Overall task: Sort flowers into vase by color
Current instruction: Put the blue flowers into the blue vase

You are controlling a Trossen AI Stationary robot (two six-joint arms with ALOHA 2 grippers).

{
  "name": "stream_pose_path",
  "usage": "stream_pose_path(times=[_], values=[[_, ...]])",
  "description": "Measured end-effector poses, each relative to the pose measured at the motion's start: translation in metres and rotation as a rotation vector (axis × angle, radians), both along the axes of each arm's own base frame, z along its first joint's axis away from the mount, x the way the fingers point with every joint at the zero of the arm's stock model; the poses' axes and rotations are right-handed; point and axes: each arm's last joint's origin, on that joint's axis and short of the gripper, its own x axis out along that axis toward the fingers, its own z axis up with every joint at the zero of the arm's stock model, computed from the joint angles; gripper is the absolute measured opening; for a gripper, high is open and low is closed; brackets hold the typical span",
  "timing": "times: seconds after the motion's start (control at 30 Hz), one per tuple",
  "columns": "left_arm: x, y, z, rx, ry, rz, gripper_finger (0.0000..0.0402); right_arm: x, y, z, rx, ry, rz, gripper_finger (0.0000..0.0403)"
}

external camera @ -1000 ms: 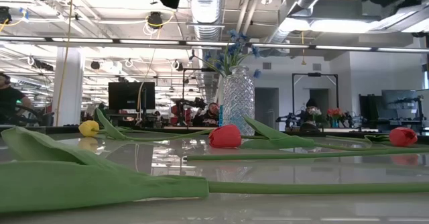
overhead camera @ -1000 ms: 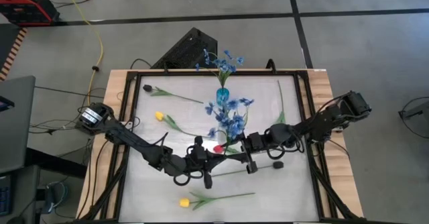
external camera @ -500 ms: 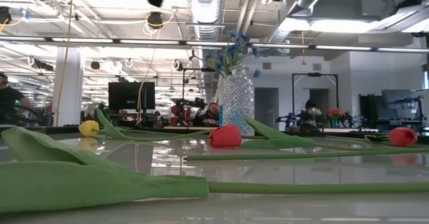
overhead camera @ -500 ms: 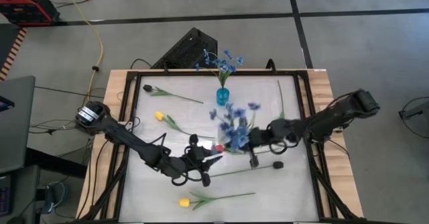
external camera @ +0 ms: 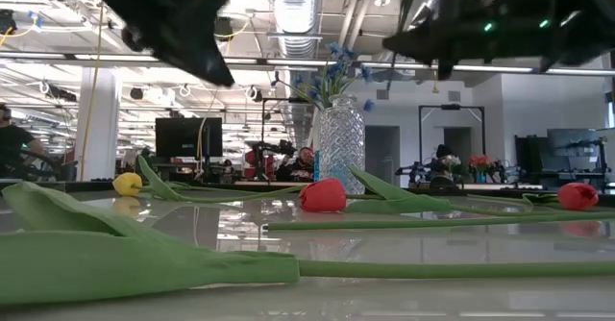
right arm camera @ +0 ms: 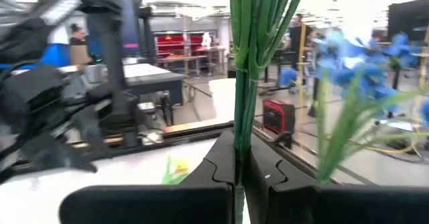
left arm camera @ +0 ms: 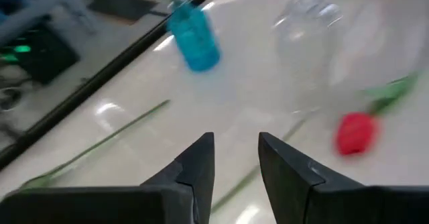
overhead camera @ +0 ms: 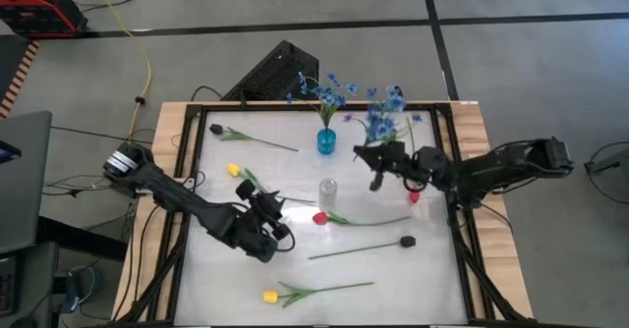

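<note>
My right gripper (overhead camera: 371, 161) is over the table's far right part, shut on a bunch of blue flowers (overhead camera: 384, 107). Their blossoms (right arm camera: 362, 63) reach toward the far edge. My left gripper (left arm camera: 234, 163) hovers open over the near left middle (overhead camera: 270, 220), holding nothing. The blue vase (overhead camera: 325, 139) stands at the far middle with blue flowers (overhead camera: 319, 87) in it. A red tulip (overhead camera: 319, 217), yellow tulips (overhead camera: 233, 170) (overhead camera: 269, 296) and dark blooms (overhead camera: 406, 241) (overhead camera: 216, 130) lie flat on the table. My right gripper pinches the bunch's green stems (right arm camera: 242, 103) together between its two fingers. The fingers come about level from the table's right and lie across the stems. The bunch is lifted clear of the table, with stems rising from the fingers and blossoms uppermost.
A clear glass vase (overhead camera: 327, 189) stands at the table's middle, between both grippers. Another red tulip (overhead camera: 414, 196) lies under the right arm. A black frame (overhead camera: 192, 171) rims the table. Bare tabletop lies at the near right.
The blue bunch, held high over the table's middle between both grippers, has gone with my right gripper toward the far right and now stands clear. This uncovered the clear vase. My left gripper has drawn back toward the table's left and turned.
</note>
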Motion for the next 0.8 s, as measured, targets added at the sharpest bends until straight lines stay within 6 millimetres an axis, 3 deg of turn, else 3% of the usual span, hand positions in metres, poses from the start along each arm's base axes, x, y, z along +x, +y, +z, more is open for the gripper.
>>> stream_pose_path(times=[0.23, 0.4, 0.5, 0.8], values=[[0.025, 0.021, -0.027, 0.020, 0.214, -0.073, 0.0105, 0.031, -0.037, -0.013, -0.024, 0.005, -0.061, 0.0032], [0.023, 0.040, -0.035, 0.012, 0.186, -0.205, 0.0105, 0.043, -0.060, -0.021, -0.039, -0.050, -0.026, 0.0032], [0.009, 0.051, -0.035, -0.035, 0.018, -0.326, 0.0105, 0.048, -0.069, -0.028, -0.010, -0.072, -0.031, 0.0032], [-0.062, 0.072, -0.035, -0.091, -0.607, -0.554, 0.0105, 0.075, -0.083, -0.036, -0.020, -0.105, -0.051, 0.0032]])
